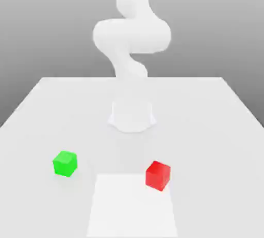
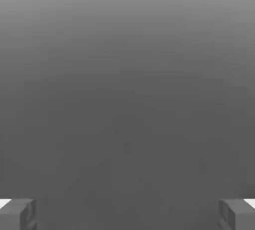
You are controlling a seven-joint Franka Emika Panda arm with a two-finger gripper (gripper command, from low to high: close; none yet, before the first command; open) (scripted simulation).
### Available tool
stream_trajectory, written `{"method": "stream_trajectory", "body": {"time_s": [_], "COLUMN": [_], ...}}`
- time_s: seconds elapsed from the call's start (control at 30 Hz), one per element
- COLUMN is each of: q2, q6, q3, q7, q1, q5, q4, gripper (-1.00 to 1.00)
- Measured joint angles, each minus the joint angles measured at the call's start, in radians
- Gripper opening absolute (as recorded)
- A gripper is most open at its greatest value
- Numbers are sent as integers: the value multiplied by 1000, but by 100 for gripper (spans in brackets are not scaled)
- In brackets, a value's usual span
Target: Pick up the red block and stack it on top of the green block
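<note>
Red block: the red block (image 1: 158,175) sat on the worktop (image 1: 216,128), toward the exterior view's right and near the front edge. It touched nothing else and rested flat on its bottom face.
Green block: the green block (image 1: 65,163) sat on the same worktop, toward the exterior view's left, well apart from the red one. Nothing was on top of it.
Arm: the white arm (image 1: 131,35) rose from its round base (image 1: 132,115) at the middle of the worktop, behind both blocks, and bent upward out of the picture.
Pincer: in the hand view the pincer (image 2: 127,214) was released, its two fingers (image 2: 17,214) standing wide apart at the opposite sides of the picture. Between them was only a plain grey background, and they gripped nothing.
Light patch: a brighter rectangular patch (image 1: 131,206) lay on the worktop in front, between the two blocks, with the red block at its corner.
</note>
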Motion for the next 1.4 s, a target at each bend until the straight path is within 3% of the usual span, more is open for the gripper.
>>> {"method": "stream_trajectory", "body": {"time_s": [0.57, 0.8, 0.83, 1.07, 1.3, 1.4], "q2": [603, 901, 923, 922, 695, 626], "q6": [445, 687, 706, 704, 510, 452], "q3": [-102, -30, -18, -16, -48, -88], "q7": [-682, -805, -809, -807, -742, -703], "q1": [270, 243, 232, 229, 235, 166], "q5": [-19, 78, 84, 80, -10, -43], "q4": [-509, -508, -505, -506, -538, -547], "gripper": [0, 0, -100, -100, -100, -100]}}
